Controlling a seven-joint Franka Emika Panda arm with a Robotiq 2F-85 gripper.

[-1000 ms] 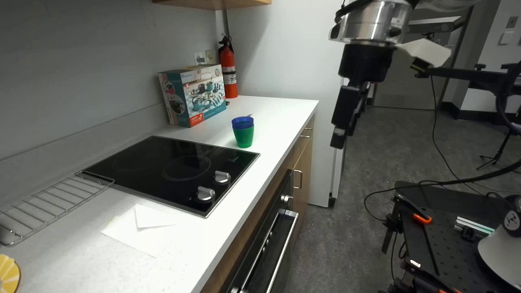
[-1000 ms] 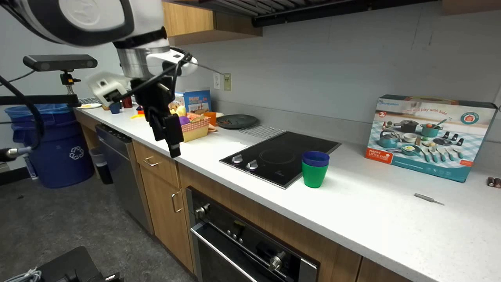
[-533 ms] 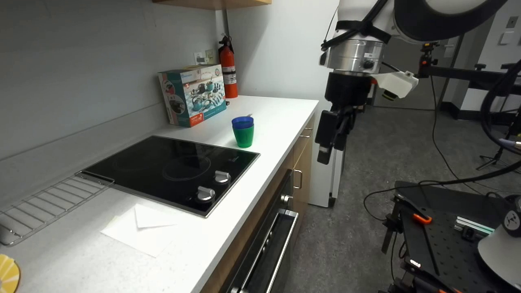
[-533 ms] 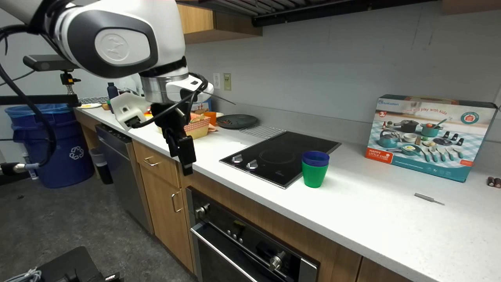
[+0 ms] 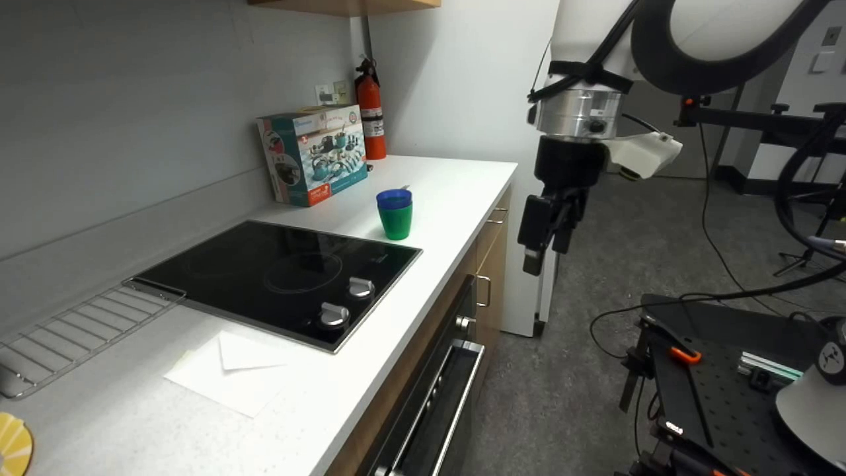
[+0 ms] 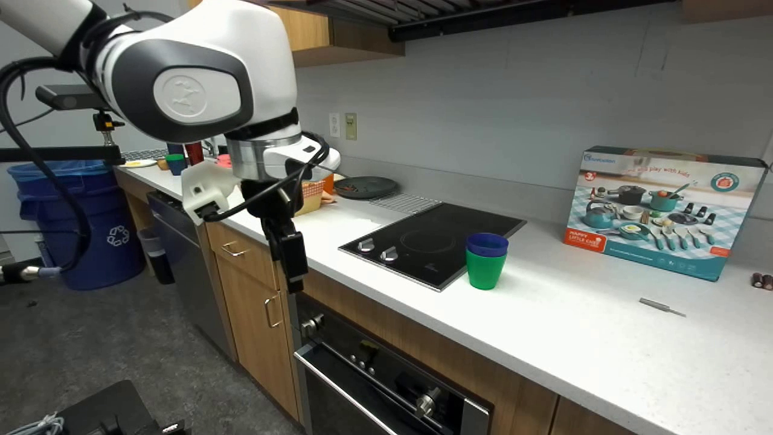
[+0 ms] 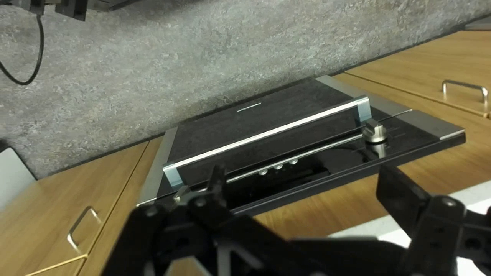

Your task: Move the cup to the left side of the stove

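Note:
The cup is green with a blue upper part and stands upright on the counter, just beside one edge of the stove. It also shows in an exterior view, close to the cooktop's right corner. The stove is a flat black glass cooktop with silver knobs, set into the counter; it shows again in an exterior view. My gripper hangs in front of the counter over the floor, apart from the cup. In the wrist view the gripper has its fingers wide apart with nothing between them. Cup and stove are out of the wrist view.
An oven with a bar handle sits below the stove. A wire rack and white papers lie on the counter. A toy box and a small tool are on the cup's side. A basket stands farther off.
The arm has moved towards the counter and lower, with most of the sideways motion in the earlier half second. The cup and stove have not moved.

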